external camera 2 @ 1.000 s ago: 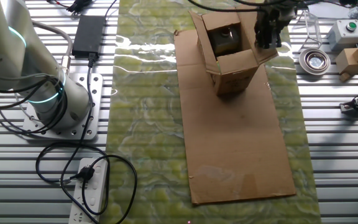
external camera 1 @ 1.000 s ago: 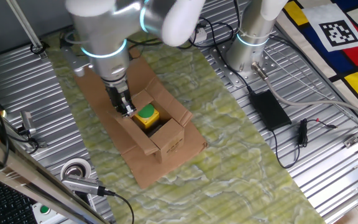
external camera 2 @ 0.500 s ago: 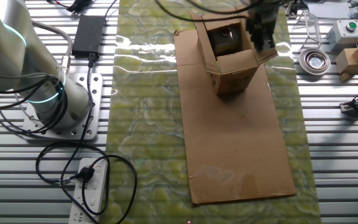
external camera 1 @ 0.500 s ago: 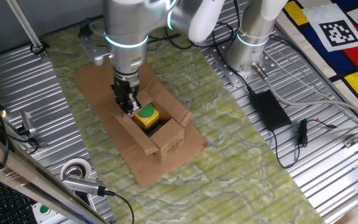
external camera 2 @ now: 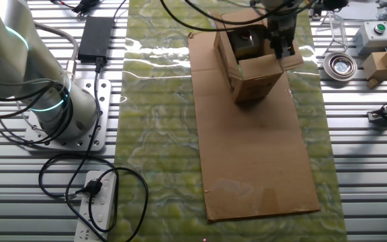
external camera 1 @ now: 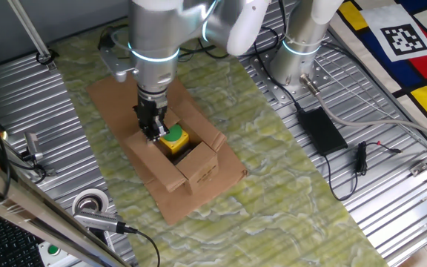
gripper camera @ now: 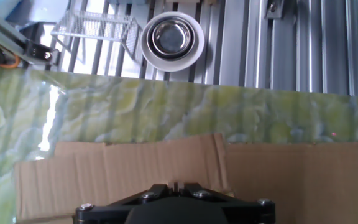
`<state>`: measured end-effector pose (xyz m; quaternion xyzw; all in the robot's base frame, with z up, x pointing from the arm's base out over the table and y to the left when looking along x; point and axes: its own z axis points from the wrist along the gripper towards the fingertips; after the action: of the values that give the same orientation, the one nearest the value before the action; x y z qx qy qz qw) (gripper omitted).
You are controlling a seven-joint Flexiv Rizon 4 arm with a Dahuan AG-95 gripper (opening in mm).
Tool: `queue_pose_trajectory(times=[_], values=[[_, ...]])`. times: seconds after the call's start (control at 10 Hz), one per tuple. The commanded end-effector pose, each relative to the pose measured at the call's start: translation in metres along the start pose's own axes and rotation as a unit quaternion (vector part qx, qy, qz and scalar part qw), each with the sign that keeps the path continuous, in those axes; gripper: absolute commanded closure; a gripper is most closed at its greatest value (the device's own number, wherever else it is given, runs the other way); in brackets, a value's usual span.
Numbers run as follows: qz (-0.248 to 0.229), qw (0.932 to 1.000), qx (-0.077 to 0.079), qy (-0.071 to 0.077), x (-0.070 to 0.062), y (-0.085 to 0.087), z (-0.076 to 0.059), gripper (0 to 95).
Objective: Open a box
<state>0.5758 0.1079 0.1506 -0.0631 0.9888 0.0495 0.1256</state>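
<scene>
The box [external camera 1: 196, 160] is a small brown carton standing on a large flat cardboard sheet [external camera 1: 108, 104], with its top flaps spread and a yellow and green object [external camera 1: 175, 138] inside. It also shows in the other fixed view [external camera 2: 254, 75]. My gripper [external camera 1: 153, 131] reaches down at the box's left rim, beside the yellow object, and it is at the rim in the other fixed view [external camera 2: 279, 48]. In the hand view my gripper [gripper camera: 174, 185] has its fingers pressed together on a thin edge of a box flap [gripper camera: 135, 171].
A set of nested bowls lies on the metal table near the sheet's front corner and shows in the hand view [gripper camera: 171, 38]. A second arm's base [external camera 1: 299, 52] and a black power adapter [external camera 1: 321, 130] with cables stand to the right. A wire basket [gripper camera: 95, 31] is nearby.
My gripper has turned slightly at the box's rim, beside the yellow object. The box has shifted slightly and its near flaps have folded differently.
</scene>
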Motion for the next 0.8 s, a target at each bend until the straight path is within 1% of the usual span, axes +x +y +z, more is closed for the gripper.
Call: queue_pose_trajectory(times=[0.1,0.3,0.5,0.7,0.8], values=[[-0.002,1.0,0.005,0.001,0.0,0.0,0.002,95.0],[-0.008,0.9999,0.007,0.003,0.0,0.001,0.001,95.0],[-0.015,0.9995,0.008,0.027,-0.002,0.001,-0.011,95.0],[-0.022,0.9989,0.009,0.042,-0.002,0.001,-0.011,95.0],[-0.026,0.9978,0.016,0.059,-0.002,0.001,-0.011,95.0]])
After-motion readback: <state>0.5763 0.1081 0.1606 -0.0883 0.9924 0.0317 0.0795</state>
